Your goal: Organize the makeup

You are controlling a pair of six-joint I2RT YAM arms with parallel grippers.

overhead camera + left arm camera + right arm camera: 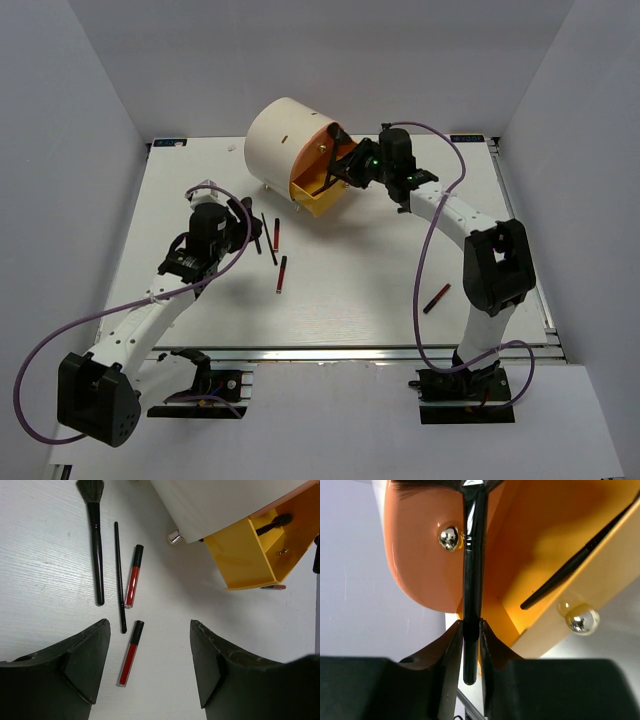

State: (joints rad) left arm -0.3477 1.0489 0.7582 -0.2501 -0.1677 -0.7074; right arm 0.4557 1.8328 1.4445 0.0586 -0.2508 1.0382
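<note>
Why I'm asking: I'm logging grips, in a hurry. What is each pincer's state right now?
Left pincer: open, holding nothing.
Right pincer: closed on a black brush.

robot lab: white-walled test table

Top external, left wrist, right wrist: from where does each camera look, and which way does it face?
Top external: above and behind the bases, looking down on the table; the left arm and right arm show whole.
Left wrist: on the left arm, looking down at the table between open left fingers; red sticks and brushes lie ahead.
Right wrist: on the right arm, looking along the right fingers, shut on a black brush, toward an orange drawer front.
Shared: top and left wrist both show the yellow drawer and red sticks.
</note>
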